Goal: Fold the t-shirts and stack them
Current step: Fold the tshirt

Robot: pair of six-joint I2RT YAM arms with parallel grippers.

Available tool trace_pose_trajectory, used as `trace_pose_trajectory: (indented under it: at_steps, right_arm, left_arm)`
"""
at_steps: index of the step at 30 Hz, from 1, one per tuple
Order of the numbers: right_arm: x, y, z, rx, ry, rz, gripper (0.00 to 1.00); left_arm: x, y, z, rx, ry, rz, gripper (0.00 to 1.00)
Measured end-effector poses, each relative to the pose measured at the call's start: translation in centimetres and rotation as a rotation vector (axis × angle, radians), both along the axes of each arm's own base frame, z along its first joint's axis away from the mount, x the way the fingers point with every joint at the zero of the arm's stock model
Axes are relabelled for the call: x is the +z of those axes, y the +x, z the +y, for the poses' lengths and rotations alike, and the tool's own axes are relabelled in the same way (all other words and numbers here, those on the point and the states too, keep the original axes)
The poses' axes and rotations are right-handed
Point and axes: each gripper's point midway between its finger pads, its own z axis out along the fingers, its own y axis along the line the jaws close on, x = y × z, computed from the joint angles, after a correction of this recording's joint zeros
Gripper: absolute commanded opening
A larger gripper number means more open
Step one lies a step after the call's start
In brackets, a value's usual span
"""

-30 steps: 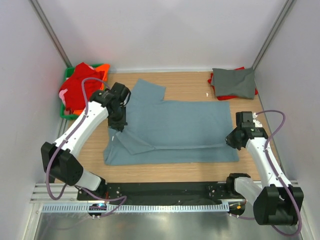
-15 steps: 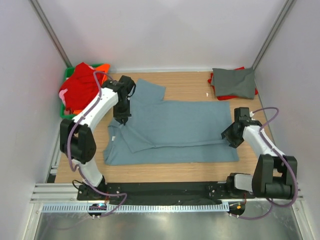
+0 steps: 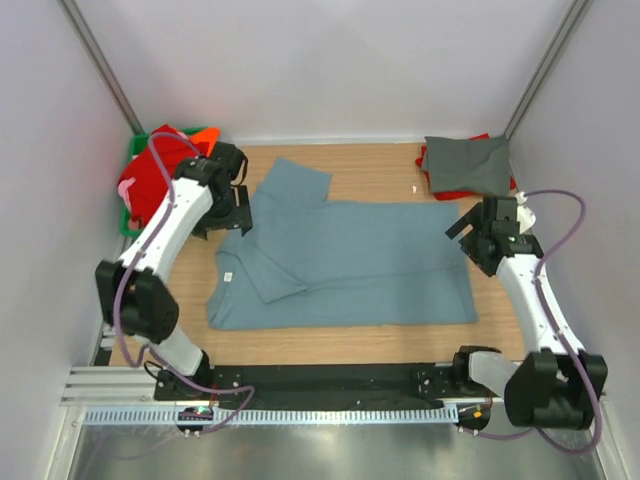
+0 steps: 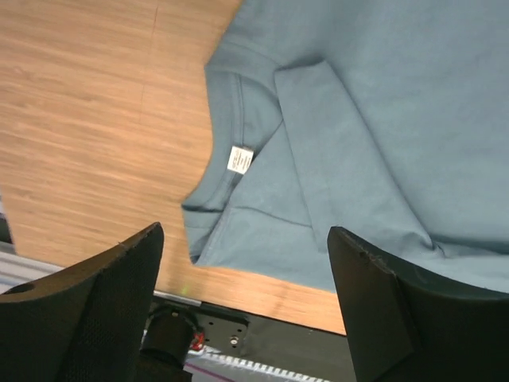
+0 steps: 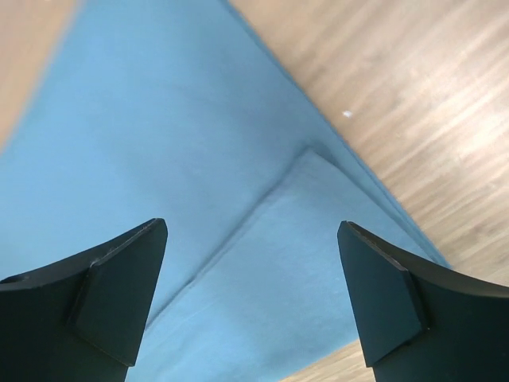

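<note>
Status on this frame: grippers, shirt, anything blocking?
Left gripper and right gripper open, empty. Blue-grey t-shirt flat on table, partly folded. Nothing lying on it.

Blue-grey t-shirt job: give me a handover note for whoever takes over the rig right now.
Left tool: open, empty, above the collar end of the blue-grey t-shirt.
Right tool: open, empty, above its hem end.
The shirt lies flat mid-table; near edge and near sleeve folded in, far sleeve still out.
Dark grey t-shirt folded on a red one at the far right corner; red and orange t-shirts piled in the green crate, far left.
Left: finish folding, stack it, then the crate's shirts.
</note>
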Motion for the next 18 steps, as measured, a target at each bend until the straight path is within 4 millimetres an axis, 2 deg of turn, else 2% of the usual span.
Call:
trace_pose_trajectory:
  at_steps: [2, 4, 8, 11, 13, 18]
  right_arm:
    - [2.7, 0.3, 0.9, 0.038, -0.007, -0.094, 0.93]
    - [4.9, 0.2, 3.3, 0.126, 0.006, -0.180, 0.92]
    - [6.7, -0.4, 11.2, 0.413, 0.067, -0.258, 0.84]
    - [6.3, -1.3, 18.3, 0.671, 0.098, -0.217, 0.76]
    - [6.1, -1.3, 22.3, 0.804, 0.086, -0.181, 0.70]
    - [5.4, -1.1, 32.8, 1.096, 0.022, -0.135, 0.65]
  left_arm:
    - [1.4, -2.5, 0.4, 0.017, -0.038, -0.058, 0.81]
    - [1.6, -5.2, 0.5, 0.031, -0.093, -0.106, 0.77]
    - [-1.1, -10.8, 0.3, 0.075, -0.205, -0.112, 0.70]
    - [-4.0, -12.8, -0.4, 0.132, -0.281, -0.110, 0.66]
    - [-5.5, -13.5, -0.9, 0.169, -0.332, -0.114, 0.61]
    - [-8.0, -13.5, -2.2, 0.248, -0.430, -0.135, 0.59]
